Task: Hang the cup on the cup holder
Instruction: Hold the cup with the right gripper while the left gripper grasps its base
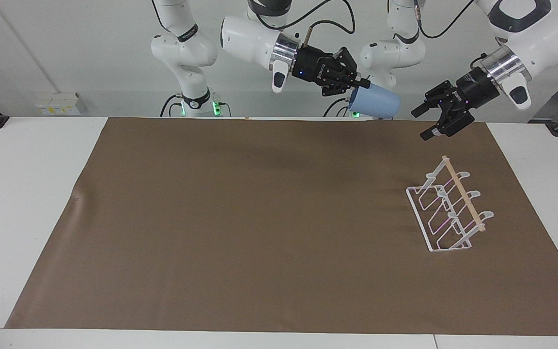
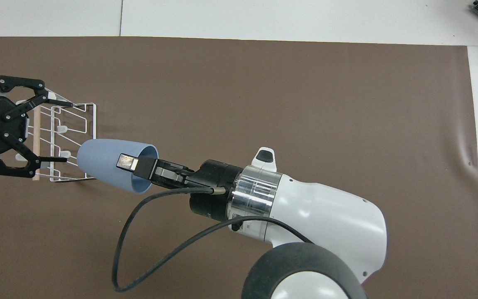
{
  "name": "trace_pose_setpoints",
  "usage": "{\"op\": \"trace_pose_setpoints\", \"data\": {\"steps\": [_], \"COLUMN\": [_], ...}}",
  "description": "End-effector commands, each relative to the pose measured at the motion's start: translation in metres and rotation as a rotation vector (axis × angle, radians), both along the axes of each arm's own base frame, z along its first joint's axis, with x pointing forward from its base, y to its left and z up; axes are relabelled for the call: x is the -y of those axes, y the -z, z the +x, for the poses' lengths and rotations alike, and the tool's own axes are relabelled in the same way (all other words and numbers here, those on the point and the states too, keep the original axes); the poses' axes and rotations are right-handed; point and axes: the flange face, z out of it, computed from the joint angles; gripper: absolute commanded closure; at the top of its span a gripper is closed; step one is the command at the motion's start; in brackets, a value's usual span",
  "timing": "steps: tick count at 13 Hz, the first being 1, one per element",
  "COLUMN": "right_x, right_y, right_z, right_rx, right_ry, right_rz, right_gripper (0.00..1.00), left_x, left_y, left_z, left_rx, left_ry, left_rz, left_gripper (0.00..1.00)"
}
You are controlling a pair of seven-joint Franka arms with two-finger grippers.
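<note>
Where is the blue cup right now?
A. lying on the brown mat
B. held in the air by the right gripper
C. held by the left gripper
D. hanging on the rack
B: the right gripper pinches the rim of the cup, up in the air, while the rack is bare and the left gripper is open, holding nothing.
</note>
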Motion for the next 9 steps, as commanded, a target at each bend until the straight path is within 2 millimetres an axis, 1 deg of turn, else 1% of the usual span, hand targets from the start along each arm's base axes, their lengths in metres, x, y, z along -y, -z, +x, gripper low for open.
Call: {"op": "trace_pose_setpoints", "data": {"steps": [1, 2, 4, 5, 7, 9], "right_x": [0.000, 0.001, 0.001, 0.001, 0.001, 0.001], "right_y": [0.003, 0.007, 0.007, 0.007, 0.007, 0.007], "right_z": [-0.002, -0.003, -0.004, -0.004, -0.004, -0.004], "right_rx": [-0.025, -0.028, -0.028, -0.028, -0.028, -0.026], "right_ry": [0.022, 0.023, 0.023, 0.023, 0.023, 0.022], "right_rz": [0.012, 0.004, 0.002, 0.002, 0.002, 0.000], "right_gripper": [1.00, 1.00, 1.00, 1.00, 1.00, 1.00], "left_x": [0.003, 0.004, 0.006, 0.007, 0.017, 0.032], "left_y": [-0.003, -0.002, -0.002, -0.008, -0.008, -0.006], "left_z": [-0.019, -0.021, -0.023, -0.026, -0.029, -0.033], "left_rx": [-0.053, -0.065, -0.076, -0.074, -0.095, -0.127], "left_ry": [0.020, 0.033, 0.040, 0.031, 0.026, 0.019], "left_rz": [-0.023, -0.024, -0.030, -0.039, -0.037, -0.032], "left_gripper": [0.00, 0.00, 0.00, 0.00, 0.00, 0.00]}}
